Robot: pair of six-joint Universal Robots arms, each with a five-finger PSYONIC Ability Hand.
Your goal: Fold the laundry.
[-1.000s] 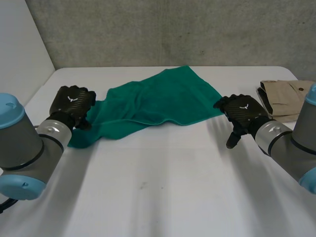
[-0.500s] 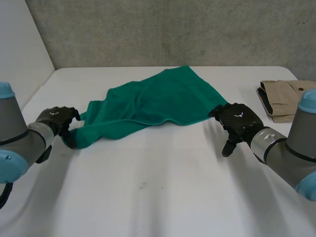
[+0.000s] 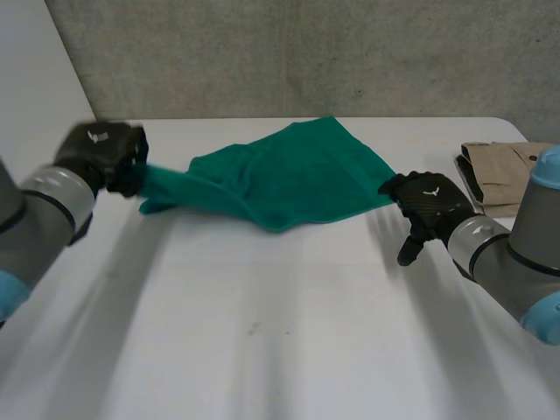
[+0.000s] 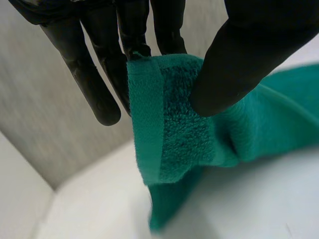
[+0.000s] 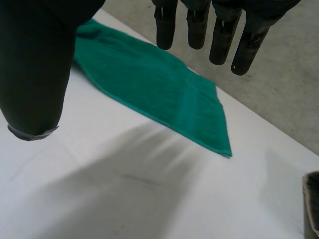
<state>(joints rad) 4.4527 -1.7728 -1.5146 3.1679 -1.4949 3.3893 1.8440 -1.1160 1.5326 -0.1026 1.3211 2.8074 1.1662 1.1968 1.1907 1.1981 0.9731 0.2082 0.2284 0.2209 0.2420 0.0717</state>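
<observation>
Head view puts the green towel [image 3: 280, 179] across the far middle of the tabletop, rumpled, with one corner reaching toward the far edge and a folded edge pointing toward us. Its left end is lifted off the surface and drawn out toward the far left corner of the tabletop, where our left hand [image 3: 105, 157] has it.

From the left wrist view we see that grip plainly: the towel's hemmed edge [image 4: 164, 134] is pinched between the thumb and the straight fingers [image 4: 102, 84] of the left hand [image 4: 249, 50], and the rest of the cloth trails down to the table.

Our right hand [image 3: 429, 206] sits by the towel's right corner, over the right half of the tabletop. In the right wrist view its fingers [image 5: 197, 25] are straight and spread well away from the thumb, holding nothing, with the towel [image 5: 149, 84] lying flat beyond them.

A folded beige garment [image 3: 507, 175] lies at the right edge of the white table [image 3: 262, 332], apart from the towel.
</observation>
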